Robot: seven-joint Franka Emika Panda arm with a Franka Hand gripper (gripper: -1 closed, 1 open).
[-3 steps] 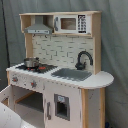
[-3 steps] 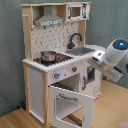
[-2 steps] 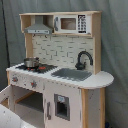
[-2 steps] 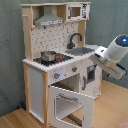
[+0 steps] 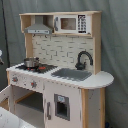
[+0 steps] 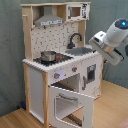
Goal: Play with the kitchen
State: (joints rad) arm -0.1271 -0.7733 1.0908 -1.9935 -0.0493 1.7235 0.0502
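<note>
The kitchen (image 6: 60, 65) stands against the curtain, its oven door (image 6: 72, 102) hanging open, pot (image 6: 48, 56) on the stovetop, arm (image 6: 111, 40) at the second exterior view's right by the sink (image 6: 80, 51); jaws' state cannot be told; risk: arm clipping the counter or open door, shoving the 1 unit.

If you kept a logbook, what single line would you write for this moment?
arm: raised beside toy kitchen, touching nothing | oven door: hanging open | pot: on stovetop | sink: empty

Pot (image 6: 48, 55) on the kitchen (image 6: 60, 75) stovetop, sink (image 5: 71, 74) beside it
</note>
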